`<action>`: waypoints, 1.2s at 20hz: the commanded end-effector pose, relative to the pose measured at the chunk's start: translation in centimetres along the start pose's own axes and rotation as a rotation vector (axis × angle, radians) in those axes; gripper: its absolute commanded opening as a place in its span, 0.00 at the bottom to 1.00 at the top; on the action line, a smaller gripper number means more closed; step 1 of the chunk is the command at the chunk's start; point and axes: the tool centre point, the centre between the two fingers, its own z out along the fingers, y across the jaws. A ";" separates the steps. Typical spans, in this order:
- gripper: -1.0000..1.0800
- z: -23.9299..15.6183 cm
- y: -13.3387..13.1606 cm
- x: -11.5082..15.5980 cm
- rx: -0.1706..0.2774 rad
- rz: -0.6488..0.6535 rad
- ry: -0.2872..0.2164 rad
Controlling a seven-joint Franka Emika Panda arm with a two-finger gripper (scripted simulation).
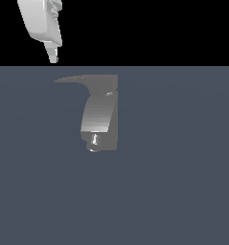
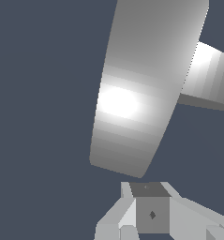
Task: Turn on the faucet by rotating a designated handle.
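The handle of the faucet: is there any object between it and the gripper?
Nothing visible stands between them. In the exterior view the gripper hangs apart from the handle, near its pointed tip, with only bare background in the gap. The faucet body lies beyond the handle's other end.

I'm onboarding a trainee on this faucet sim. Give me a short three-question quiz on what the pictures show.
1. True or false: the claw is touching the handle.
2. In the exterior view, the handle's pointed tip aims toward that view's: A) left, B) right.
3. Fill in: the bright nozzle tip sits at the lower end of the faucet's curved ____.

Key:
1. False; it hangs above the handle, apart from it.
2. A.
3. Spout.
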 end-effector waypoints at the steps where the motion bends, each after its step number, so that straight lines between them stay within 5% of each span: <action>1: 0.00 0.8 -1.2 0.3 -0.002 0.051 0.000; 14: 0.00 4.8 -6.6 3.0 -0.015 0.302 -0.002; 24: 0.00 6.0 -8.2 4.2 -0.018 0.383 -0.004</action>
